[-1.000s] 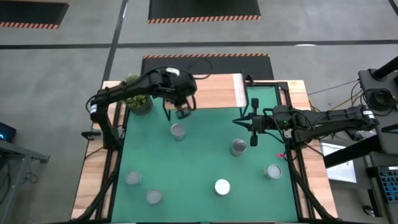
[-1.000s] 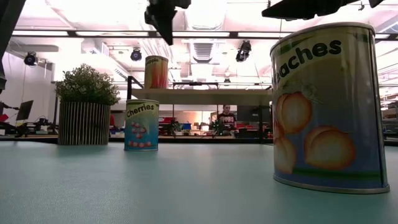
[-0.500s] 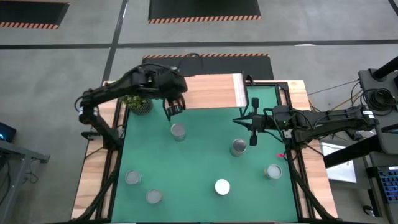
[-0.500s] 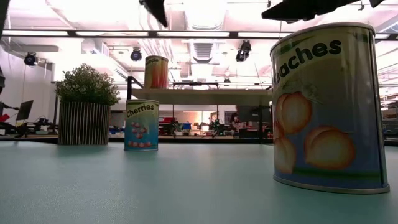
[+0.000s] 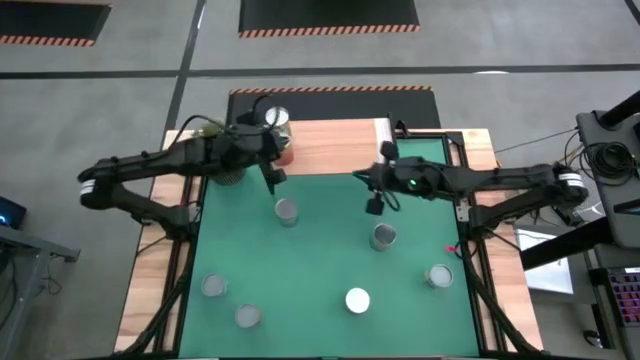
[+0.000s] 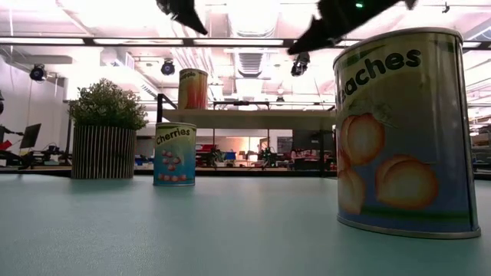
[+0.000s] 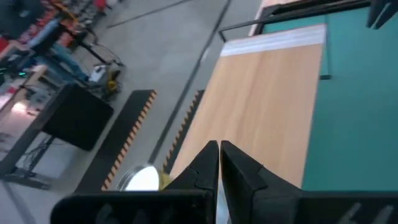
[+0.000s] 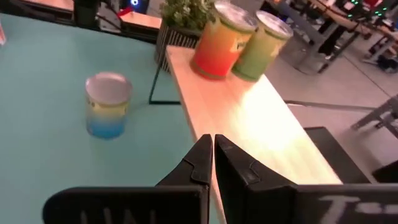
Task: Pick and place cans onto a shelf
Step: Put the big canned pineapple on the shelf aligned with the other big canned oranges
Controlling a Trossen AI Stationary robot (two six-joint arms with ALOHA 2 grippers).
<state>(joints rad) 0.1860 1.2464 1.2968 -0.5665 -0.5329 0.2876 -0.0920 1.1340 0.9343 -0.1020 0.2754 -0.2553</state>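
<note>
Hands are both sitting fully closed and empty. Left hand (image 5: pixel 272 178) is hanging above the shelf's left end; right hand (image 5: pixel 374 196) is hanging over the desk's middle rear, fingers pressed together, touching nothing. Six cans are standing on the green desk: nearest ones at (image 5: pixel 248 316) and (image 5: pixel 357 300), then (image 5: pixel 213 286) and (image 5: pixel 439 275), then (image 5: pixel 383 237), then the Cherries can (image 5: pixel 286 211). Two cans are sitting on the shelf (image 5: pixel 335 146) at its left end: an orange one (image 8: pixel 219 41) and a green one (image 8: pixel 263 37), touching or nearly so. One potted plant (image 5: pixel 222 165) is standing beside that shelf end.
</note>
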